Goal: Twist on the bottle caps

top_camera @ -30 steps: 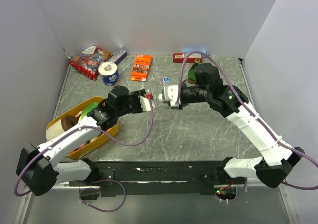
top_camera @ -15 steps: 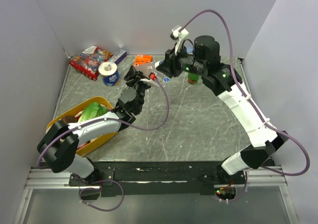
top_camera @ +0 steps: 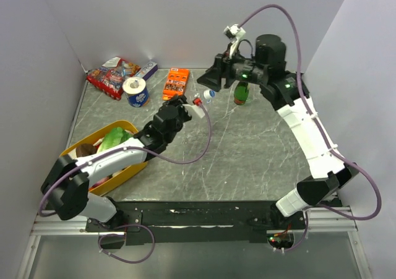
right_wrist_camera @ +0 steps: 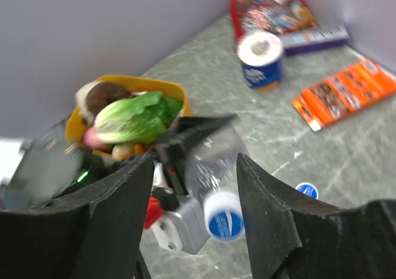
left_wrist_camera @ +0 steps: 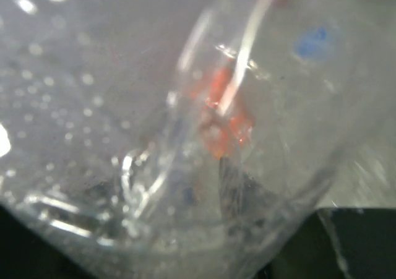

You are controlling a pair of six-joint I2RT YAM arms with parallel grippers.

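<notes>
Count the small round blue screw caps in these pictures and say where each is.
2. One blue screw cap sits on the mouth of the small clear bottle in the left gripper; the other cap lies loose on the grey table nearby. None looks hidden.

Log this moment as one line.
left gripper: shut on bottle | bottle: blue cap on its neck | right gripper: open, clear of blue cap | second cap: loose on table
</notes>
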